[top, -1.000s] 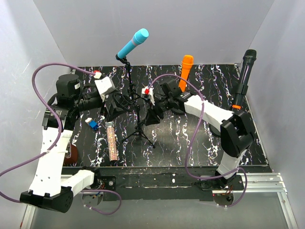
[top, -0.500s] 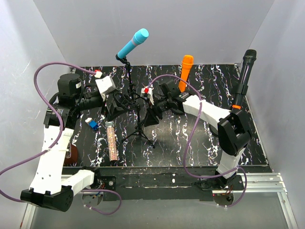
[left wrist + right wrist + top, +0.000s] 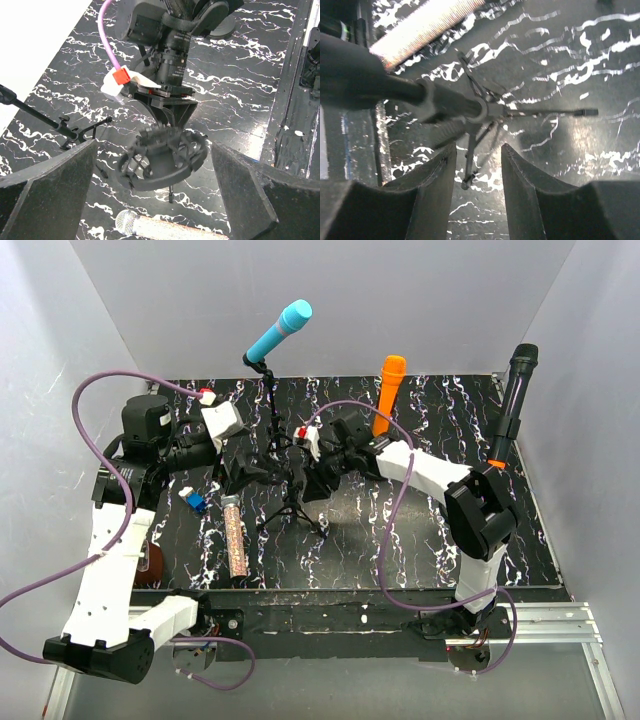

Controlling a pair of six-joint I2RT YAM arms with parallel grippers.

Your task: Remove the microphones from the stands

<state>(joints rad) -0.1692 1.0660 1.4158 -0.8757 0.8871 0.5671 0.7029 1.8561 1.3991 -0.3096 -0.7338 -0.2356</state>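
Note:
A cyan microphone (image 3: 282, 328) sits tilted in the clip on top of a black tripod stand (image 3: 284, 465) at the middle of the table. My left gripper (image 3: 243, 475) is wide open just left of the pole, well above the table. In the left wrist view its fingers (image 3: 50, 192) flank a black ribbed ring (image 3: 162, 157) of the stand without touching it. My right gripper (image 3: 311, 484) is at the pole from the right. In its wrist view the jaws (image 3: 477, 165) stand narrowly apart with a thin tripod leg (image 3: 469, 160) between them, and the pole (image 3: 445, 102) crosses just beyond the tips.
An orange microphone (image 3: 389, 390) stands behind the right arm and a black one (image 3: 514, 400) at the far right. A glittery pink microphone (image 3: 235, 537) lies on the marbled tabletop (image 3: 380, 540) front left, beside a small blue object (image 3: 195, 502).
My right gripper has moved down slightly and its jaws have narrowed. The tripod's feet have shifted slightly. The left gripper has barely moved.

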